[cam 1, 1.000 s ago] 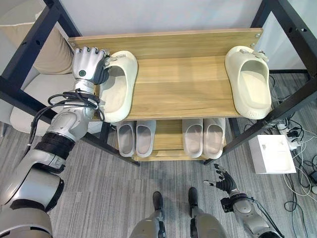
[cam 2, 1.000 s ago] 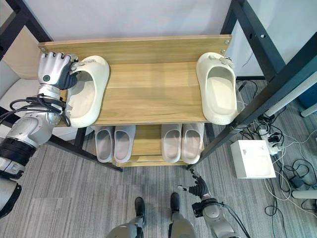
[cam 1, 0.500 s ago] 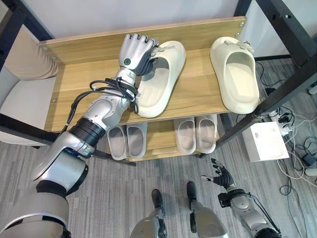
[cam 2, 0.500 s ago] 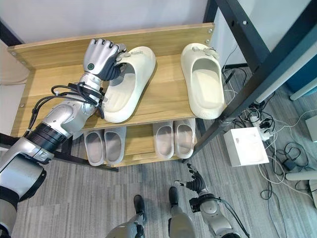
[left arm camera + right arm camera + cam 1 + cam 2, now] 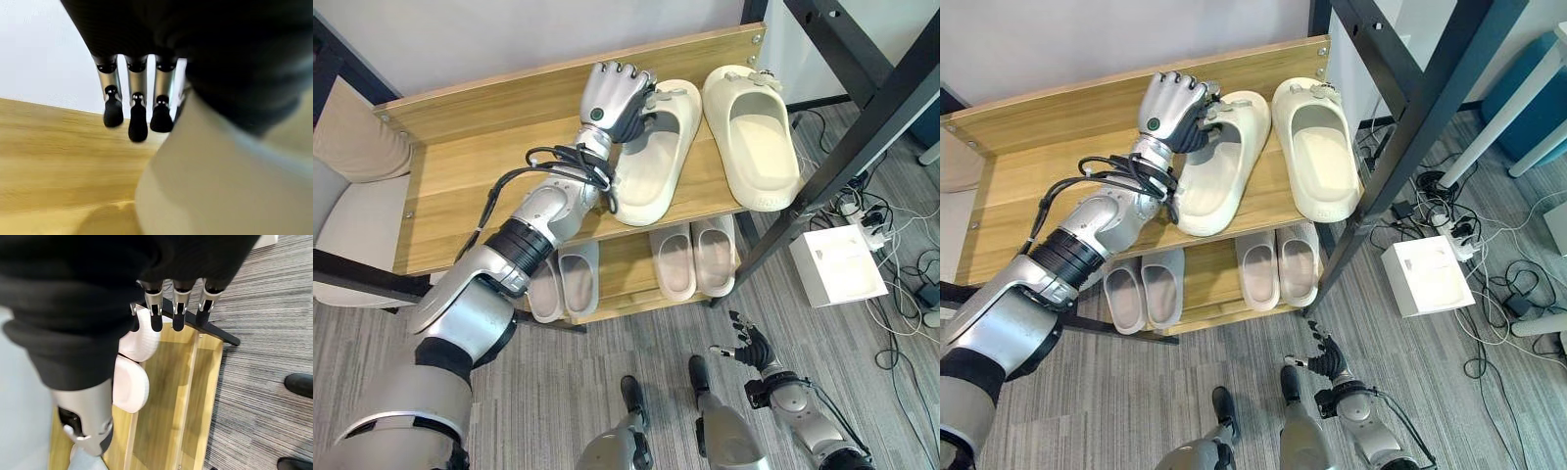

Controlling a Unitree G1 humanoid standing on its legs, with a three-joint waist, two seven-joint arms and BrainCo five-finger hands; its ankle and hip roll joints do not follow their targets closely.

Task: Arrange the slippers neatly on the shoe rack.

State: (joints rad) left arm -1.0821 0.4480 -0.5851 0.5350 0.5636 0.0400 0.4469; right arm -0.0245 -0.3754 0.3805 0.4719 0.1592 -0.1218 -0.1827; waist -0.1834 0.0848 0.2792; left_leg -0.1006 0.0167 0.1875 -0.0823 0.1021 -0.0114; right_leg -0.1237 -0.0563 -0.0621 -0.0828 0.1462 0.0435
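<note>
Partly hidden under the left hand [image 5: 615, 98], whose fingers clasp it, the cream slipper's [image 5: 651, 162] strap is obscured.

floor: grey striped carpet [image 5: 558, 392], lower half of frame
black frame: dark metal posts [image 5: 862, 108], right side, crossing upper right corner
white box: [image 5: 837, 266] on floor, right of centre, just right of the post's foot
cables: tangle with power strip [image 5: 891, 220] at right edge, beside white box
cushion: beige [image 5: 347, 137], upper left edge
wall: pale [image 5: 509, 34], top of frame
blue object: [image 5: 1528, 88] upper right, partly cut off
</note>
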